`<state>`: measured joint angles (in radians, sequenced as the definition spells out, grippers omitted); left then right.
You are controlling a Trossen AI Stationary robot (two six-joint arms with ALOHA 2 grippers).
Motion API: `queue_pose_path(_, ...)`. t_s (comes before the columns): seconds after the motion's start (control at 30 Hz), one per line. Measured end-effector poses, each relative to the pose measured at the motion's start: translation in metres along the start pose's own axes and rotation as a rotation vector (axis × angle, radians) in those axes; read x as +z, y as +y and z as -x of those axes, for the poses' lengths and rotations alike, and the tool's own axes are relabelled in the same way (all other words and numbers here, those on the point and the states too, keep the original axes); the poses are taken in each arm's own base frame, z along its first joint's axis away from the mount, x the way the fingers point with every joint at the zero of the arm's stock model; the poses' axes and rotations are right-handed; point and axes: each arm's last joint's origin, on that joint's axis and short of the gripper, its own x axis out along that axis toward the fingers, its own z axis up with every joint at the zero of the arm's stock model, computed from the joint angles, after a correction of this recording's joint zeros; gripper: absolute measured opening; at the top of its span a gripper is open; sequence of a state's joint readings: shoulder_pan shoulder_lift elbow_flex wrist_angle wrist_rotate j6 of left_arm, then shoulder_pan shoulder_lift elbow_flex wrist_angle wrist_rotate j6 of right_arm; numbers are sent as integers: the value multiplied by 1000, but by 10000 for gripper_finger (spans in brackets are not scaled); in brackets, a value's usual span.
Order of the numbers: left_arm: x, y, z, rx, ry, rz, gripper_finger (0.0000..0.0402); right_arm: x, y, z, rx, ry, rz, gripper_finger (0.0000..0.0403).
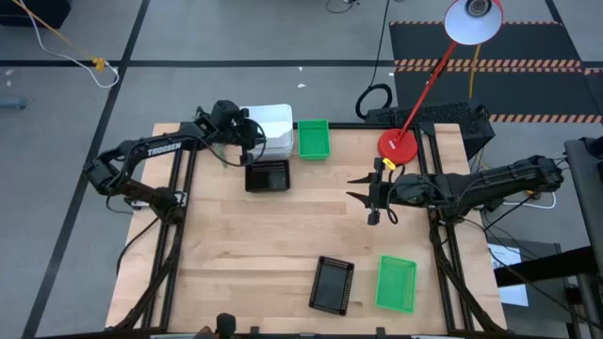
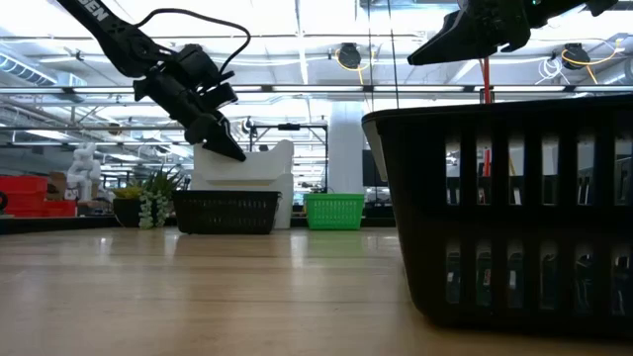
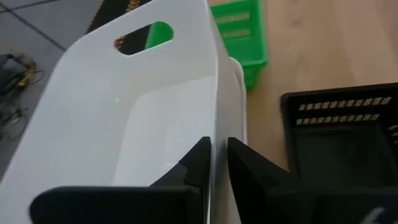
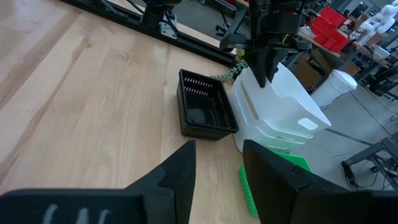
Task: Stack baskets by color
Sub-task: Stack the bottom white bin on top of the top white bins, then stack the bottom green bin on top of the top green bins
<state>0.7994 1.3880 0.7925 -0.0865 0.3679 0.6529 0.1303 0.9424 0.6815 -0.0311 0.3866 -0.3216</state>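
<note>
White smooth-walled baskets [image 1: 270, 127] are sitting stacked at the table's far edge in the high view, with the left gripper [image 1: 247, 135] reaching down onto their near rim, a black mesh basket [image 1: 268, 175] just in front and a green mesh basket [image 1: 313, 138] beside them. Straddling the top white wall in the left wrist view, its fingers [image 3: 194, 163] are standing slightly parted, loosely gripping it. Over mid-table, the right gripper [image 1: 372, 193] is hovering released, well apart from the white stack.
</note>
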Motion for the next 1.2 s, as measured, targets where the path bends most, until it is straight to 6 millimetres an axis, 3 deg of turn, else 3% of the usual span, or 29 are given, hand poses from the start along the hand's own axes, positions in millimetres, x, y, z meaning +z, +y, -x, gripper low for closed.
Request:
queue_pose_path(0.3,10,-4,-3,23,-44,30,167,0,0,0,2,3,-14,125)
queue_pose_path(0.5,24,-12,4,25,-99,93,205,-1,1,0,10,12,-71,125)
queue_pose_path(0.67,47,-31,30,59,-148,167,201,-6,10,3,121,60,-194,125)
queue_pose_path(0.93,72,-71,80,-9,-246,152,158,-2,36,16,180,86,-372,125)
queue_pose_path(1.2,82,-101,94,-49,-260,144,132,13,69,38,243,123,-482,125)
